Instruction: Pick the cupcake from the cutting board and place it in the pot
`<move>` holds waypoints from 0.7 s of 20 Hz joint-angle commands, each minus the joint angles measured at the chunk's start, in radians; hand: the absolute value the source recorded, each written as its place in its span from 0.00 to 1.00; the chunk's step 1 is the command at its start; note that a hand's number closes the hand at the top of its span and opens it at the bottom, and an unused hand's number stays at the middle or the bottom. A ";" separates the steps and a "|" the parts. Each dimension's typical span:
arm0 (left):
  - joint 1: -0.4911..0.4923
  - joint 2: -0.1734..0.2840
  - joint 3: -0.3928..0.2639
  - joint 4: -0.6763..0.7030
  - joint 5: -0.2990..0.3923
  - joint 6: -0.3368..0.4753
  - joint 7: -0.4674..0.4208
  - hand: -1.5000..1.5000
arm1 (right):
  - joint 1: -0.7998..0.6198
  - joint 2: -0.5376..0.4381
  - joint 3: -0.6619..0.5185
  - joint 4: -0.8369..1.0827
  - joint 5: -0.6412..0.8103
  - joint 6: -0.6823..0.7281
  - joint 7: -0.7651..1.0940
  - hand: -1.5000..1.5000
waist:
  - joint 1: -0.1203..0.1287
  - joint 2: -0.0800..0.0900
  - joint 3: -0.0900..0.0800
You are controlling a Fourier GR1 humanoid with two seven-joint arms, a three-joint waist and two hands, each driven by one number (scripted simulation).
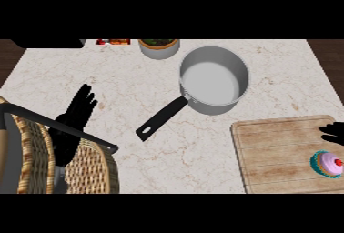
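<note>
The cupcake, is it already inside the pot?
No, the cupcake sits on the cutting board, apart from the pot, which holds nothing.

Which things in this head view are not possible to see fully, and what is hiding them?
- Right hand: only fingers show; the right edge cuts it, so its state is unclear.
- Pink-frosted cupcake on the wooden cutting board: partly cut by that edge.
- Left hand: lower part behind the wicker basket.
</note>
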 commanded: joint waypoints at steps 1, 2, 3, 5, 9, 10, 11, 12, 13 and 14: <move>-0.028 -0.060 -0.017 0.019 -0.061 0.048 0.012 0.50 | 0.021 0.039 -0.015 -0.014 0.075 0.003 -0.003 0.00 | -0.008 0.004 0.002; -0.050 -0.023 0.026 0.036 -0.025 -0.005 0.023 0.50 | -0.058 0.066 0.005 0.007 0.105 0.039 0.008 0.00 | -0.002 0.005 0.002; -0.059 -0.006 0.038 -0.045 -0.021 0.033 0.112 0.50 | 0.077 0.045 -0.006 -0.077 0.111 -0.045 0.019 0.00 | -0.014 0.001 0.002; -0.071 -0.056 -0.012 0.003 -0.044 0.029 0.075 0.50 | -0.005 0.112 0.052 -0.032 0.190 -0.020 0.111 0.00 | -0.005 0.005 0.002; -0.057 -0.054 0.013 -0.017 -0.047 0.014 0.083 0.50 | -0.061 0.152 0.043 0.078 0.273 -0.035 0.076 0.00 | 0.000 0.006 0.002; -0.056 -0.064 0.016 -0.015 -0.064 0.029 0.076 0.50 | -0.057 0.153 0.037 0.048 0.281 -0.011 0.095 0.00 | -0.003 0.005 0.002; -0.051 -0.052 0.030 -0.059 -0.047 0.017 0.111 0.50 | -0.039 0.136 0.014 0.019 0.273 0.006 0.080 0.00 | -0.005 0.004 0.002; 0.005 -0.043 0.034 -0.057 -0.035 -0.028 0.073 0.50 | -0.037 0.160 0.015 0.048 0.302 -0.020 0.049 0.00 | -0.003 0.004 0.002; -0.050 -0.062 0.047 0.027 -0.052 -0.018 0.043 0.50 | -0.031 0.164 0.008 0.063 0.321 -0.036 0.044 0.00 | -0.006 0.005 0.002; -0.093 -0.066 0.047 -0.005 -0.051 0.010 0.121 0.50 | -0.091 0.207 0.030 0.091 0.329 -0.004 0.072 0.00 | -0.002 0.005 0.002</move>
